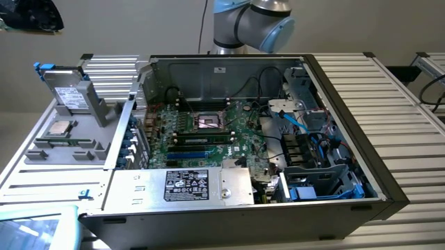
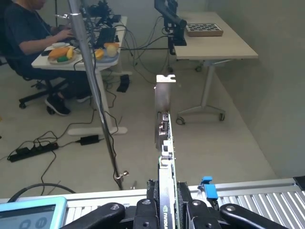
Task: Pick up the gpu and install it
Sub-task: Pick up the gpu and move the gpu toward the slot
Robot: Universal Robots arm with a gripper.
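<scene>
From where I stand, the black two-fingered gripper (image 2: 167,193) is partly closed. Its fingers (image 2: 151,193) are clamped on either face of the gpu (image 2: 165,143), a flat green-and-black expansion card seen edge-on, with its silver metal end bracket (image 2: 163,95) at the far tip. The card hangs in the air above the ribbed aluminium table (image 2: 257,200). On that table sits the open grey computer case (image 1: 347,104), its green motherboard (image 1: 201,130) exposed. The grey-and-blue robot arm (image 1: 254,21) rises behind the case. A person (image 2: 28,33) sits at a desk beyond.
</scene>
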